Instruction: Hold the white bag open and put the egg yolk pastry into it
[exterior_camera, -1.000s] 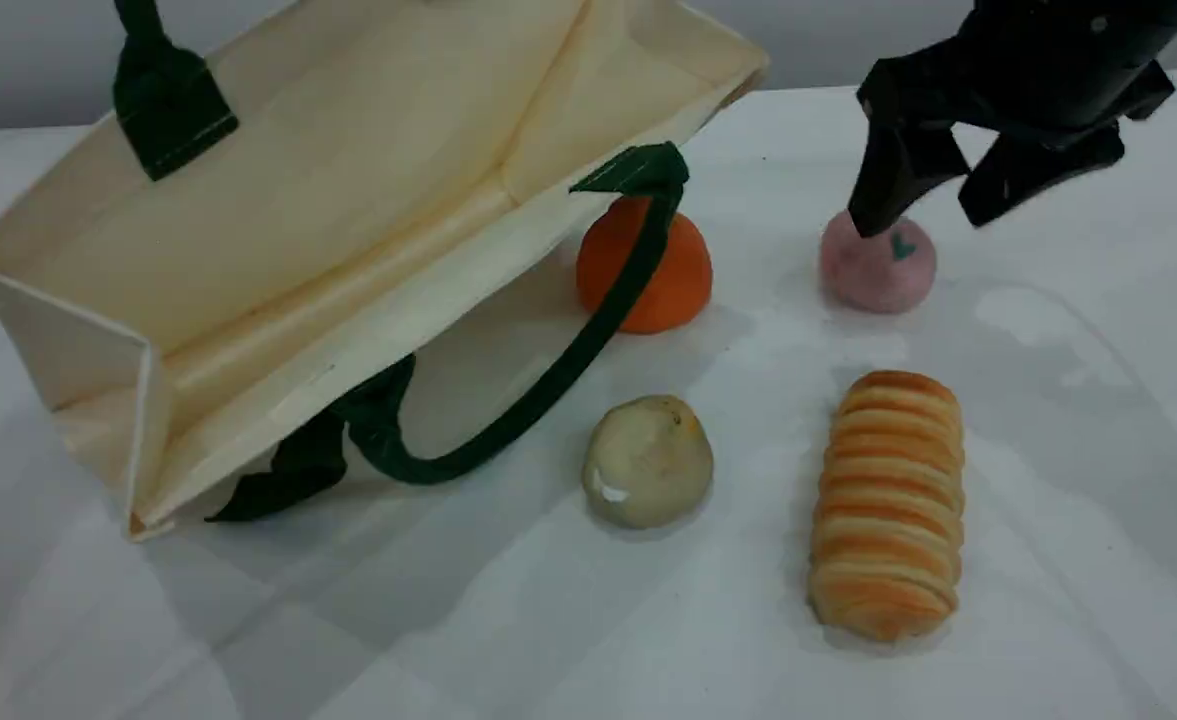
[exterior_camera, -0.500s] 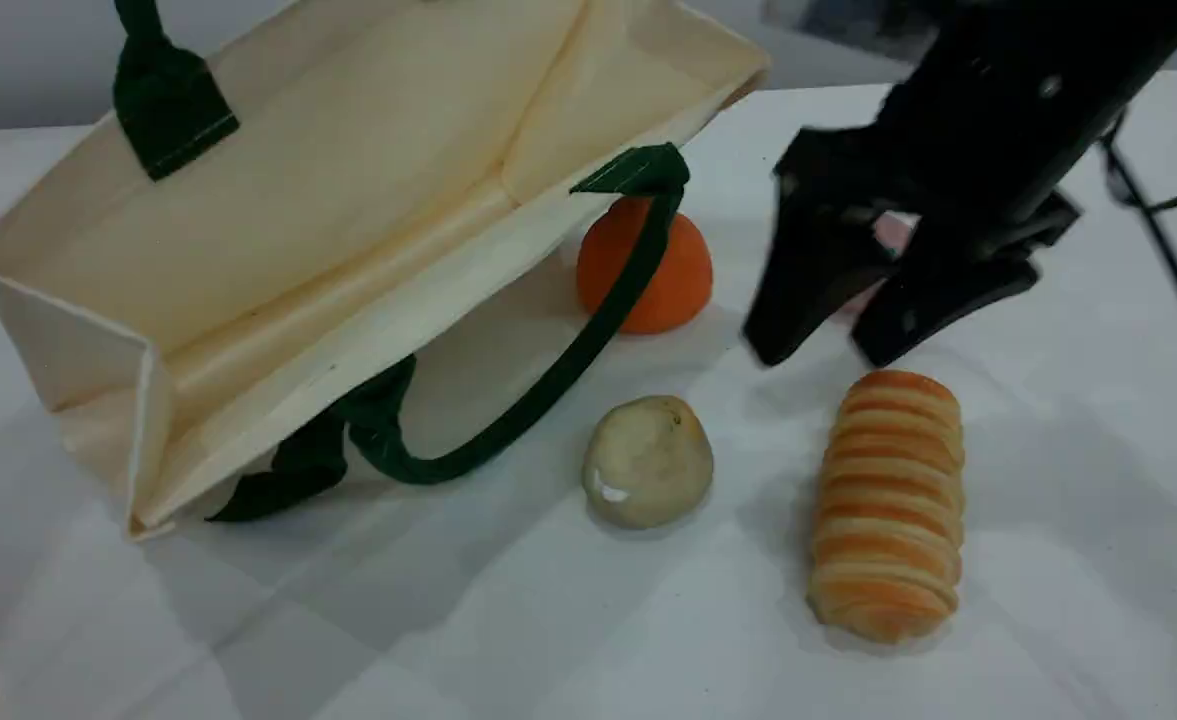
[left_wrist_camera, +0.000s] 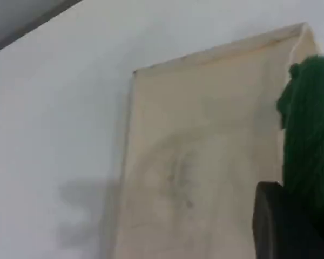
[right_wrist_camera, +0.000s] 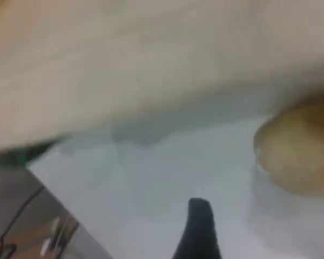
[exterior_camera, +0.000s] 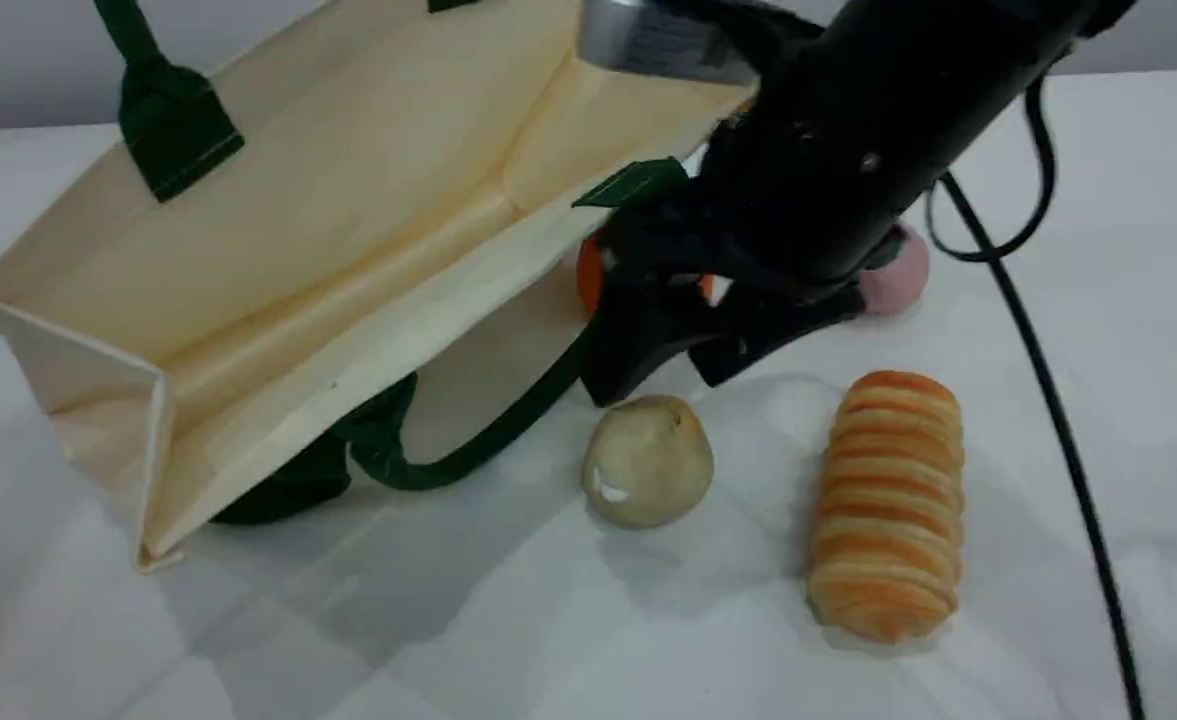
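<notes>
The white bag (exterior_camera: 348, 200) lies tilted with its mouth open toward the front. Its upper green handle (exterior_camera: 133, 40) rises out of the top edge. In the left wrist view that green rope handle (left_wrist_camera: 308, 129) runs into my left gripper's dark fingertip (left_wrist_camera: 283, 226), which is shut on it, above the bag's wall (left_wrist_camera: 205, 140). The egg yolk pastry (exterior_camera: 648, 460) rests on the table in front of the bag's lower handle (exterior_camera: 468, 450). My right gripper (exterior_camera: 658, 378) hangs open just behind and above the pastry, apart from it. The right wrist view shows the pastry (right_wrist_camera: 299, 148) at the right of one fingertip (right_wrist_camera: 198, 229).
A striped bread roll (exterior_camera: 888, 505) lies right of the pastry. An orange fruit (exterior_camera: 588, 278) and a pink ball (exterior_camera: 903, 275) sit behind, mostly hidden by the right arm. A black cable (exterior_camera: 1058, 430) trails down the right side over the white table (exterior_camera: 548, 640).
My right arm has swung left and forward, from over the pink ball to just behind the pastry, jaws still apart. The bag has shifted slightly.
</notes>
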